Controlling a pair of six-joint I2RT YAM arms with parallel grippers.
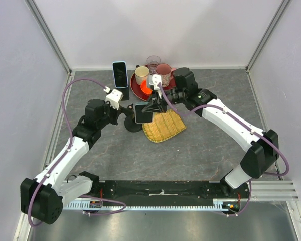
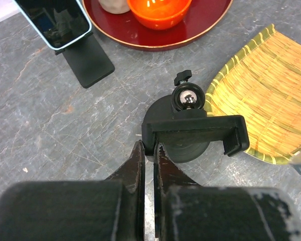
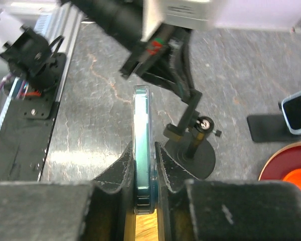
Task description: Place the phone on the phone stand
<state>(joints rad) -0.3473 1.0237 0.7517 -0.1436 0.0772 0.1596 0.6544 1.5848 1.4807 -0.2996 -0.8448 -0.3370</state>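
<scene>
L end effector (image 2: 148,149) is pinched shut on the left tip of the phone stand (image 2: 195,131) clamp; R end effector (image 3: 143,150) is narrow, gripping the phone (image 3: 141,115) edge-on by both faces, held off the desk (image 1: 205,145) just beside the stand, not seated in it. Phone's right-hand side is held inside the R end effector; in the top view the stand is partly covered by phone & wrists.

Bright, even overhead light casts soft shadows on the table (image 1: 200,150), glare streaks its lower left in the right wrist view, and the near jaws blur.
</scene>
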